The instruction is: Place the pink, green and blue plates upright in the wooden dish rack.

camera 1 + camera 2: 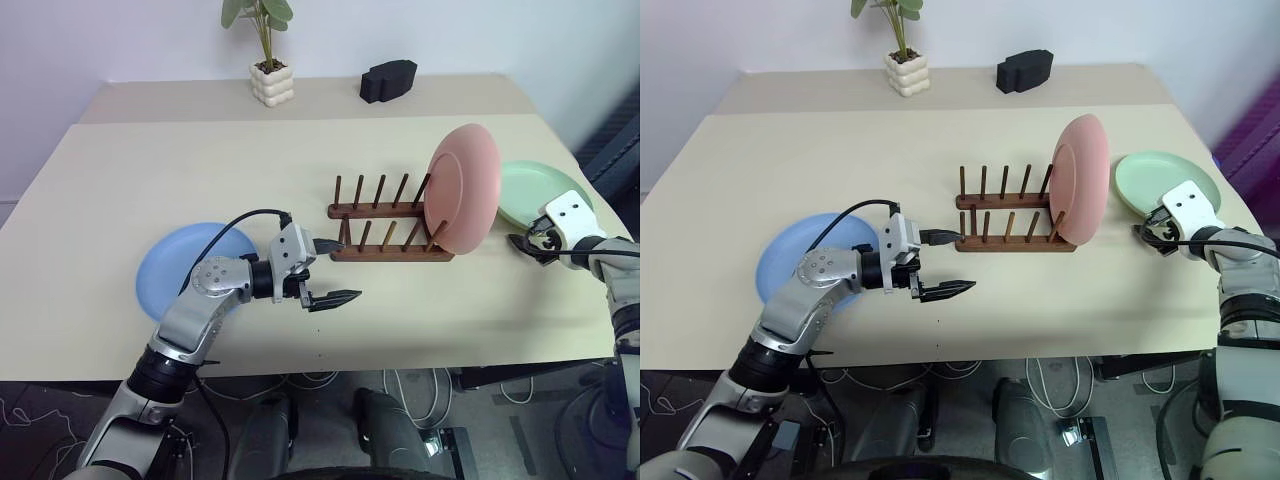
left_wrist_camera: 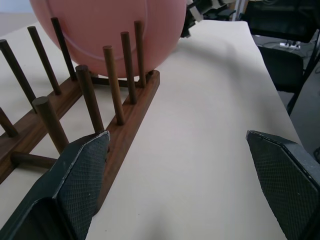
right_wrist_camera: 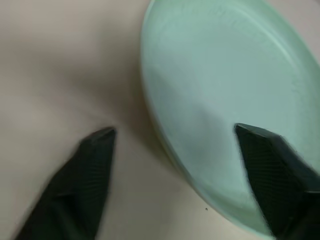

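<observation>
The pink plate (image 1: 463,187) stands upright in the right end of the wooden dish rack (image 1: 385,235), mid-table. Flat on the table to its right lies the green plate (image 1: 540,190). My right gripper (image 3: 175,145) is open at that plate's near rim, one finger over the plate and the other over the table. The blue plate (image 1: 190,265) lies flat at the left, partly hidden by my left arm. My left gripper (image 1: 335,297) is open and empty, just in front of the rack's left end, pointing along the rack (image 2: 125,120) toward the pink plate (image 2: 105,30).
A potted plant (image 1: 268,60) and a black object (image 1: 388,80) stand at the far side of the table. The table's right edge runs close behind the green plate. Several empty peg slots stand left of the pink plate.
</observation>
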`<act>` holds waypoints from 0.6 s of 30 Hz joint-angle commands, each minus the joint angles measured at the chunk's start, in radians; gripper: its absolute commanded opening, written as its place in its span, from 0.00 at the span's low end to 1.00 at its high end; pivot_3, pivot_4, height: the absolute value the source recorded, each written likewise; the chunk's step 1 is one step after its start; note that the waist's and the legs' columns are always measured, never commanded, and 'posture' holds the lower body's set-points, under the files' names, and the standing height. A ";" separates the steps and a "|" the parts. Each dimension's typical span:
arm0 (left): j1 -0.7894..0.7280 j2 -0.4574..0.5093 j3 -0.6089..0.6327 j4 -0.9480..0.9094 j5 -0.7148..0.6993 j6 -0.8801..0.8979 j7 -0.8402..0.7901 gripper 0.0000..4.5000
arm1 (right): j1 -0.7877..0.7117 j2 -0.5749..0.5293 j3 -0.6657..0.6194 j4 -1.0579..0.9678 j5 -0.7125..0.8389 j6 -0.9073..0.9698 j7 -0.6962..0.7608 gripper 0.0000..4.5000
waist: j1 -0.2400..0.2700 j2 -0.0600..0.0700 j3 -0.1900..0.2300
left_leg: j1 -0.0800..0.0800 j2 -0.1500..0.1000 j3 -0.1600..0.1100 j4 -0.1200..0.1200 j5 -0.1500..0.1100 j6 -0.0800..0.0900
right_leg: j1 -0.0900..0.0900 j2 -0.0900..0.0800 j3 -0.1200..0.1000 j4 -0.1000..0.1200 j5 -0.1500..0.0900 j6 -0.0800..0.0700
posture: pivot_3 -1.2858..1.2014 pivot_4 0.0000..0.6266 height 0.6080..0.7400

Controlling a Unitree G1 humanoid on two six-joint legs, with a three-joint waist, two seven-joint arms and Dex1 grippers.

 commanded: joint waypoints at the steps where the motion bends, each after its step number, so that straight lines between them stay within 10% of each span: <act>1: 0.002 0.005 0.014 -0.040 -0.004 -0.008 0.006 1.00 | -0.016 0.002 0.001 0.041 -0.015 -0.027 -0.007 0.43 | 0.001 0.000 0.000 | 0.000 0.000 0.000 0.000 0.000 0.000 | 0.000 0.000 0.000 0.000 0.000 0.000 | 0.52 0.24 0.97; 5: 0.002 0.007 0.014 -0.043 -0.007 -0.003 0.009 1.00 | 0.000 0.004 -0.006 0.039 -0.014 -0.046 -0.005 0.01 | 0.002 0.000 0.000 | 0.000 0.000 0.000 0.000 0.000 0.000 | 0.001 0.000 0.000 0.000 0.000 0.000 | 0.52 0.24 0.97; 18: -0.004 0.004 0.016 -0.038 -0.013 -0.006 0.012 1.00 | 0.185 -0.107 -0.115 -0.329 0.002 -0.128 -0.185 0.01 | 0.003 0.001 0.000 | 0.000 -0.001 0.000 0.000 0.000 0.000 | 0.001 0.000 0.000 0.000 0.000 0.000 | 0.52 0.24 0.97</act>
